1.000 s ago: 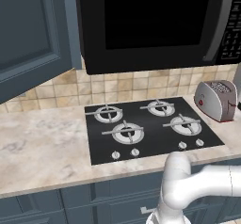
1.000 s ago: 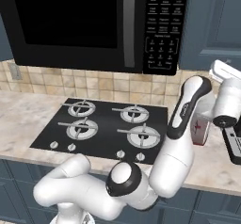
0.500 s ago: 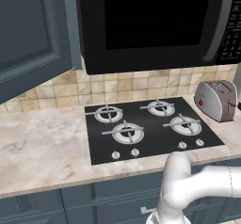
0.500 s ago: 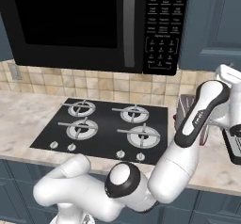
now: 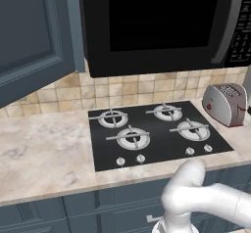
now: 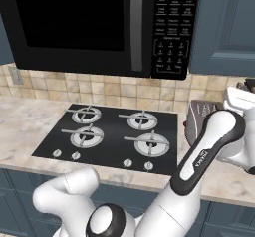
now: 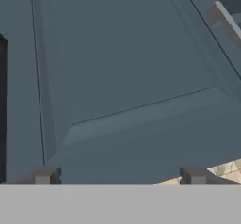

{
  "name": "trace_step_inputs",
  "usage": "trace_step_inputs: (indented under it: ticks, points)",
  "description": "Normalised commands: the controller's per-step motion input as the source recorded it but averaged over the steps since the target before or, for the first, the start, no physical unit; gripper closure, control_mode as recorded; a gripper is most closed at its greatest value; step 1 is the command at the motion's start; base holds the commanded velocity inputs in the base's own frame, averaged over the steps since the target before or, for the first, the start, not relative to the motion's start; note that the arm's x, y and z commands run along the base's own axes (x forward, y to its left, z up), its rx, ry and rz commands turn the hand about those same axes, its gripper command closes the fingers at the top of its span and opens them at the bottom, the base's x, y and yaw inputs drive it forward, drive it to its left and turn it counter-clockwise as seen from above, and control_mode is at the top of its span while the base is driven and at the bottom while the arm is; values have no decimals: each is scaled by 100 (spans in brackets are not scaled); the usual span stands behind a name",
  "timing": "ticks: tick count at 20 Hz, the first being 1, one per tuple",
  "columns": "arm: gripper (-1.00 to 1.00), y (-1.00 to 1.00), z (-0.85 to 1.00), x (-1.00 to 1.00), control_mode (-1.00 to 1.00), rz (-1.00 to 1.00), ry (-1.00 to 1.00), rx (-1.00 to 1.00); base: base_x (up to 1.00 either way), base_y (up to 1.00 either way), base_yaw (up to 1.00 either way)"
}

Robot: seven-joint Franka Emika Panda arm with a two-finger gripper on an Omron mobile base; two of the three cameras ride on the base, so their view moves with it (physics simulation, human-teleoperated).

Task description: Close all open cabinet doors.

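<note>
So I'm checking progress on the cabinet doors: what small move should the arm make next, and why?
Probably ease the gripper back from the slate-blue cabinet door ahead of it. The hand view looks straight at the door's recessed panel, the fingertips spread apart and holding nothing. A second upper door left of the microwave stands swung out, so that likely waits.

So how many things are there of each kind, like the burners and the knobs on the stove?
Burners on the cooktop: 4
Knobs along its front edge: 4
Toaster: 1
Microwave: 1
Upper cabinet doors: 2, one swung open left of the microwave, one to its right
Total: 12
</note>
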Motion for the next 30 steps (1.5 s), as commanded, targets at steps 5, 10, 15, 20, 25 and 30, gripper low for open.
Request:
trace_step_inputs:
  ticks: [5, 10, 15, 20, 25, 30]
  points:
    - [-100, 96, 0, -46, -100, 0, 0, -14, 0, 0, 0]
    - [-100, 100, 0, -41, -100, 0, 0, -14, 0, 0, 0]
    - [-100, 100, 0, -50, -100, 0, -1, -14, 0, 0, 0]
    - [-100, 100, 0, -49, -100, 0, 0, -14, 0, 0, 0]
    - [-100, 100, 1, -45, -100, 0, 0, -11, 0, 0, 0]
    - [-100, 100, 1, -44, -100, -1, -1, -11, 0, 0, 0]
